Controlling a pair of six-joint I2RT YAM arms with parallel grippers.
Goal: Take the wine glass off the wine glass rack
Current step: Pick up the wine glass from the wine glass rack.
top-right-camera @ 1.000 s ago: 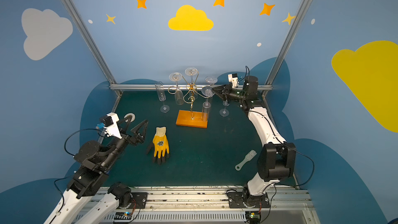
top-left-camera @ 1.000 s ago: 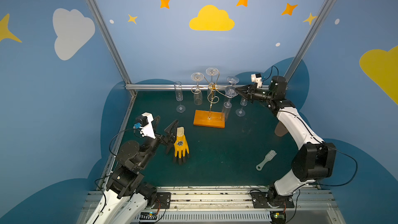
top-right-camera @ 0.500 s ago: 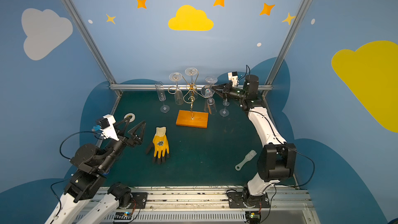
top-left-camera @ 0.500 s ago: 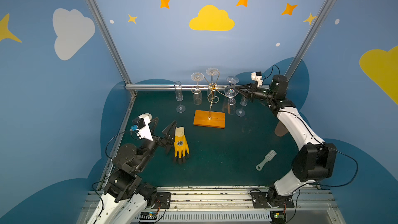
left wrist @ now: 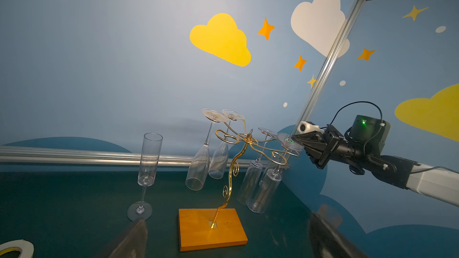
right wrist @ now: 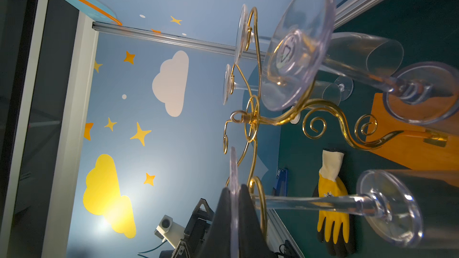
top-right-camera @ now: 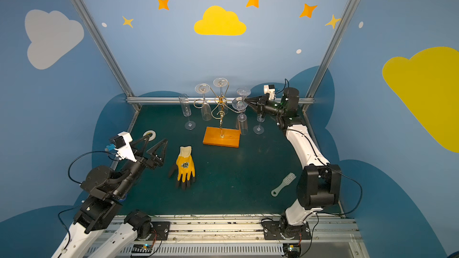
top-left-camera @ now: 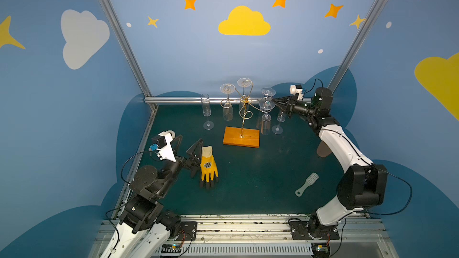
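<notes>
Right tool [top-left-camera: 274, 101] is clamped shut on the foot rim of the wine glass [top-left-camera: 266, 117], reaching in level from the right. The glass hangs foot-up, stem near vertical, bowl down, on a curl of the wine glass rack [top-left-camera: 241, 137], so it likely slides out toward that arm. Left tool [top-left-camera: 188, 145] gapes empty, well apart. A second ago the right jaws were still closing; now they pinch.
</notes>
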